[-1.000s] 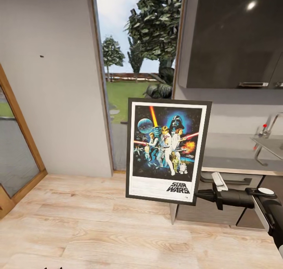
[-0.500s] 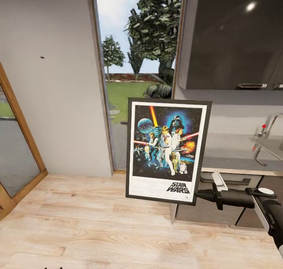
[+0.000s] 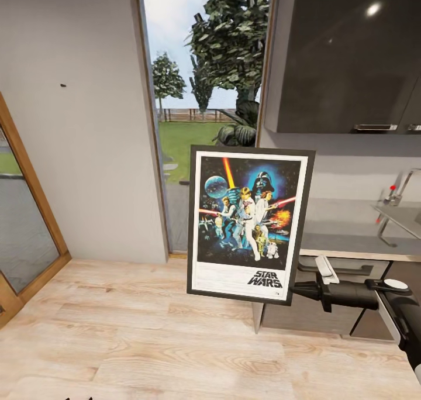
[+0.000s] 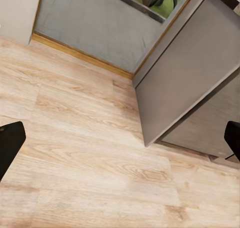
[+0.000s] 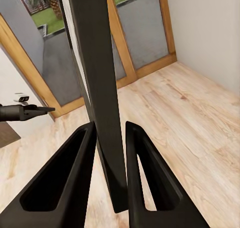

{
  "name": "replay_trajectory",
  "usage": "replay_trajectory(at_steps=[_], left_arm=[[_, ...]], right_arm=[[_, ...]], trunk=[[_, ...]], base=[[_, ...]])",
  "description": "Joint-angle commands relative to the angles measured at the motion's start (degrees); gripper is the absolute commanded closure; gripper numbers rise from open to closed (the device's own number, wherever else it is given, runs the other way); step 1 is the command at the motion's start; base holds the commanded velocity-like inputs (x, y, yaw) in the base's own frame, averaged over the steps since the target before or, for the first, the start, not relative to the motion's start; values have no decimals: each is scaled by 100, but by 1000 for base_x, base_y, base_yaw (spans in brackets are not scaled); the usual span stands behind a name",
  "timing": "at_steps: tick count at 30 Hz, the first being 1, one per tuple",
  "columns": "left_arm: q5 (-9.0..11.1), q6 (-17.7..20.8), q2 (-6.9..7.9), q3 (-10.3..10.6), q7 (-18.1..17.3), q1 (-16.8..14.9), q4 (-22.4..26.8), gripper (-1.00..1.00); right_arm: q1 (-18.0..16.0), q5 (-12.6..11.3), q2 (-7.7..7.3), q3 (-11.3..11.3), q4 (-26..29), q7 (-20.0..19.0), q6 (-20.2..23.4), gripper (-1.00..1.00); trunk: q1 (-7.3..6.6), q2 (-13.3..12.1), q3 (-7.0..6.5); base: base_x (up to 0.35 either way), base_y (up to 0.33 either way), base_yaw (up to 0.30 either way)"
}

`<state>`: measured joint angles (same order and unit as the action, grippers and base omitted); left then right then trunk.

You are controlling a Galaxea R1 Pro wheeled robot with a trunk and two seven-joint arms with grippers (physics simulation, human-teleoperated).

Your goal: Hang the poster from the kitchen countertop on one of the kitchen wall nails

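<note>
The right claw (image 5: 111, 153) is clenched on the poster (image 5: 97, 73): in the right wrist view both black fingers (image 5: 70, 173) press against the opposite faces of the thin dark panel, which runs edge-on between them. In the head view the right claw (image 3: 299, 290) meets the poster (image 3: 250, 223) at its lower right corner, and the black arm (image 3: 356, 295) extends from there toward the right edge of the view.

The poster is held upright in the air, clear of the floor and of the countertop, with its printed face toward the head camera. It leans very slightly. The black frame, white border, blue-black artwork and the "STAR WARS" logo near the bottom are all legible.

The left claw (image 4: 120, 138) is released: in the left wrist view its two black fingertips (image 4: 10, 143) sit at opposite edges of the picture, well apart, with nothing between them. Below it lie the light wood floor (image 4: 75, 173) and the corner of a grey cabinet (image 4: 185, 83).

Behind the poster, the grey countertop (image 3: 345, 230) runs to the right, with a chrome faucet (image 3: 400, 190) near the right edge. A glossy dark upper cabinet (image 3: 345, 55) hangs above it. To the left of the poster is a tall glass opening (image 3: 202, 96) onto trees and lawn. Further left, the grey wall (image 3: 76, 142) carries a small dark nail (image 3: 62, 85), well apart from the poster. A wood-framed glass door (image 3: 23, 213) stands at the far left.
</note>
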<state>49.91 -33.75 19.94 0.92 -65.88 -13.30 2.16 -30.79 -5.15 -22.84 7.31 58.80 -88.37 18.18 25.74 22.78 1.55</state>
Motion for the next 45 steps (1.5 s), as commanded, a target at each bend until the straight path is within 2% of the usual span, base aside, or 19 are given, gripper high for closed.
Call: replay_trajectory(at_steps=[1,11,28,41,45], left_arm=[[19,-22,1,6,-22,-6,-5,-100],[19,-27,1,-18,-34,-6,-5,-100],[19,-27,1,-13,-39,-6,-5,-100],[9,-27,1,7,-39,-6,-5,-100],[-61,-27,1,10,-39,-6,-5,-100]], right_arm=[[-5,-12,-1,0,-1,-31,78,100],[-3,-12,-1,0,-1,-31,76,100],[-5,-10,-1,-2,-1,-31,45,100],[-5,-9,5,2,-1,-31,45,100],[-5,-7,6,-1,-1,-31,45,100]], trunk=[[4,14,14],[4,14,14],[4,14,14],[4,14,14],[4,14,14]], base=[[0,0,0],[0,43,43],[111,266,268],[200,288,32],[192,313,1]])
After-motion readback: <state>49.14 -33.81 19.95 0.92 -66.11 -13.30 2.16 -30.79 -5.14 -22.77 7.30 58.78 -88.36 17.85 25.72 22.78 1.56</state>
